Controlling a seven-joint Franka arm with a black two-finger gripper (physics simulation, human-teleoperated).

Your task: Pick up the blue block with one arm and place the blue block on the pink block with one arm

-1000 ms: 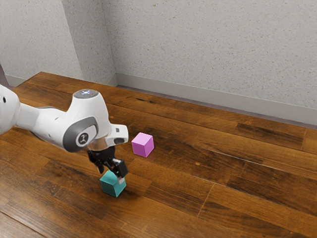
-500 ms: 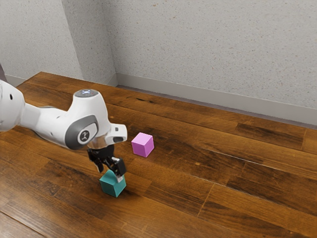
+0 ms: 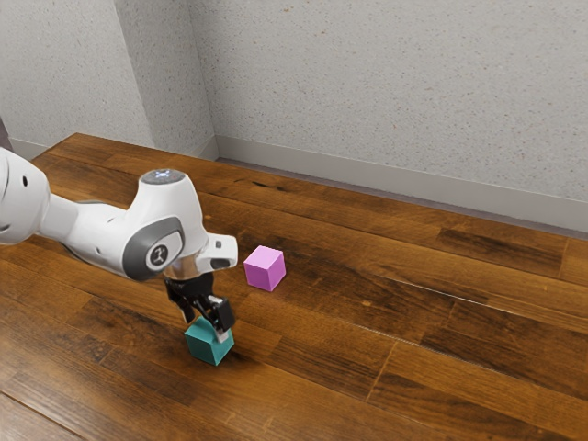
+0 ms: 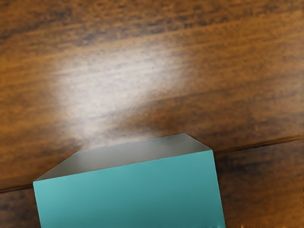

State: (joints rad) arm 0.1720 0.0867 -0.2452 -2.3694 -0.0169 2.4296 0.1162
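Exterior view. The arm (image 3: 96, 237) comes in from the exterior view's left. The gripper (image 3: 209, 318) points down, right at the top of the blue block (image 3: 208, 345), which looks more teal than blue. The block sits flat on the wood surface (image 3: 413, 303) and does not appear lifted. I cannot tell from this angle whether the gripper is clamped on the block or just poised over it. The pink block (image 3: 265, 267) rests on the same surface, apart from the blue one, toward the exterior view's right and farther back toward the wall.

Wrist view. The blue block (image 4: 128, 190) is directly under the hand, with one face square to the camera. Bare wood surface (image 4: 142, 71) lies beyond it.

Judgement: this is the grasp step and no stacking has been done. The carry turns on one relation: the target lies rightward and back of the gripper, a short hop away, so lift first to clear the pink block's top.
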